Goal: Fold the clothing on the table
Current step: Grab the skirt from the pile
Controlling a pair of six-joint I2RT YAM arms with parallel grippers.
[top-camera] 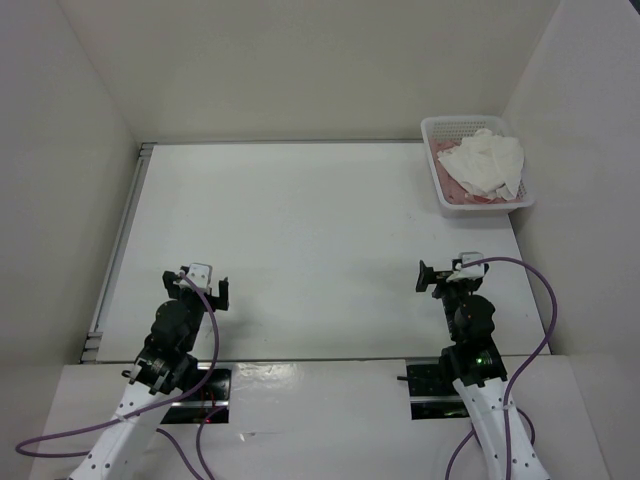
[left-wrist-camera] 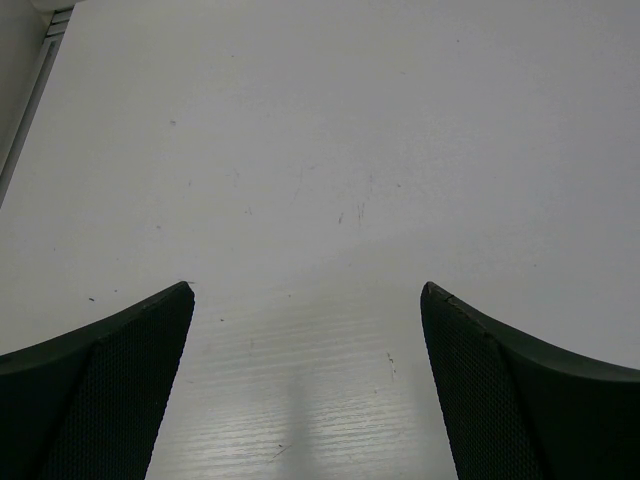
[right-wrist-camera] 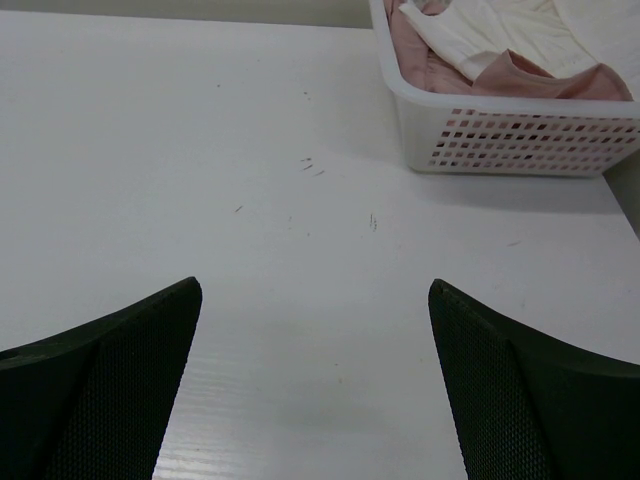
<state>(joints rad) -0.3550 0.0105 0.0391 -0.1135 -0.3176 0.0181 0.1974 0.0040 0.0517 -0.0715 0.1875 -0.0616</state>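
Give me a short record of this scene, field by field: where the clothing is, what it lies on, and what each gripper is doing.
clothing: white garment, bunched in the basket at the far right corner of the table
under it: pink garment
left gripper: open, holding nothing, over the table
right gripper: open, holding nothing, facing the basket
folding: not yet begun
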